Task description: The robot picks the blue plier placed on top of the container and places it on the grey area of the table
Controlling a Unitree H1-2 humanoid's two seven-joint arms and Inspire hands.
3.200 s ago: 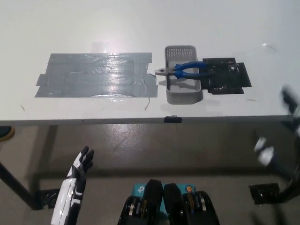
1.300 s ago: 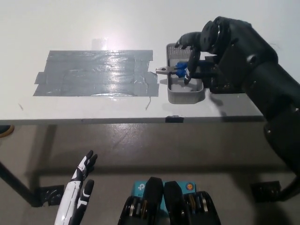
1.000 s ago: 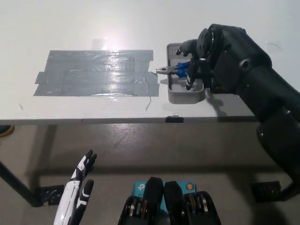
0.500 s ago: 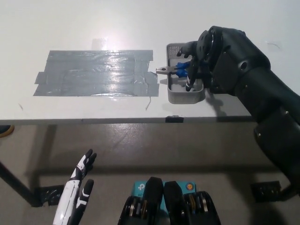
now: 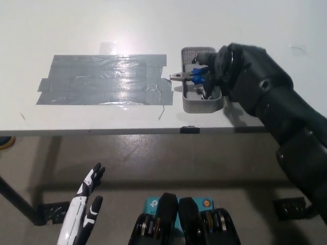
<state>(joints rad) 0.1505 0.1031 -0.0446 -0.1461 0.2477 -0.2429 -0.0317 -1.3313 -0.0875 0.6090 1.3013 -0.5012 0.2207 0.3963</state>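
Note:
The blue plier lies across the rim of the grey container, its metal nose sticking out to the left. My black right hand covers the container from the right, with its fingers open at the blue handles. Most of the handles are hidden under the hand. The grey taped area lies on the white table to the left of the container, a short gap away. My white left hand rests low at the lower left, below the table, with its fingers apart and empty.
The table's front edge runs across the middle of the view, with floor below it. My right forearm crosses the table's right corner and hides what lies right of the container.
The right arm swung in from the right and settled over the container. In the last second its fingers have stayed open at the plier's handles. The plier has not moved.

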